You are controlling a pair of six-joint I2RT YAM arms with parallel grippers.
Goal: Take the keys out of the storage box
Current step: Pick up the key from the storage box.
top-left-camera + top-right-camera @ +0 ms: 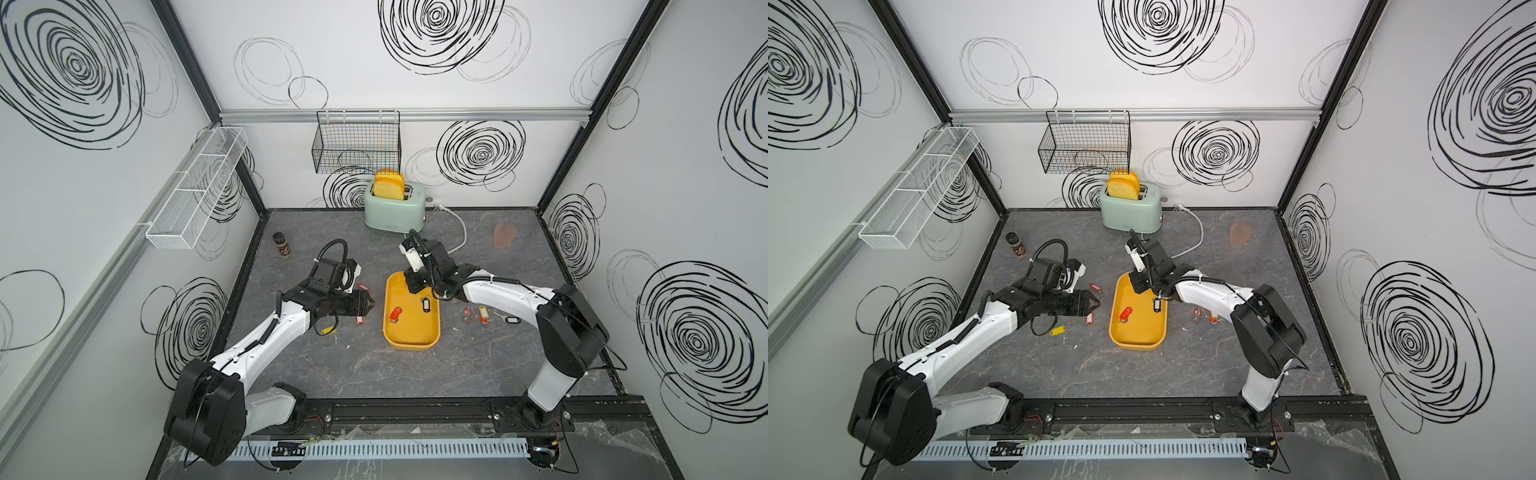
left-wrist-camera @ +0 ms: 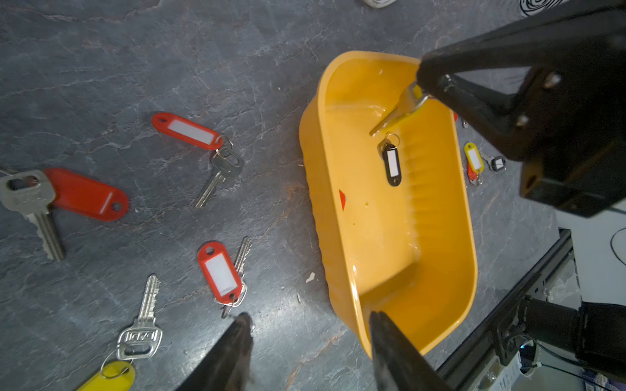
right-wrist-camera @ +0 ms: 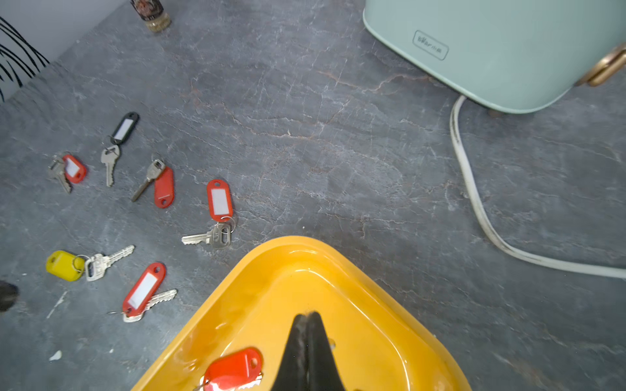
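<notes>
The mustard-yellow storage box (image 1: 409,332) (image 1: 1138,332) lies mid-table. Inside it I see a red-tagged key (image 1: 395,313) (image 3: 233,369) and a black-tagged key (image 1: 424,304) (image 2: 392,166). My right gripper (image 3: 306,316) (image 1: 414,287) reaches into the box's far end, shut on a silver key with a yellow tag (image 2: 396,111) that hangs from its tips. My left gripper (image 2: 309,315) (image 1: 368,305) hovers open just left of the box, holding nothing. Several keys (image 3: 219,203) (image 2: 86,194) lie on the table left of the box. A few more keys (image 1: 482,313) lie to its right.
A mint toaster (image 1: 395,210) with bread stands at the back, its white cord (image 1: 459,232) trailing behind the right arm. A spice jar (image 1: 282,245) stands back left. A black wire basket (image 1: 357,141) and a white mesh basket (image 1: 195,191) hang on the walls.
</notes>
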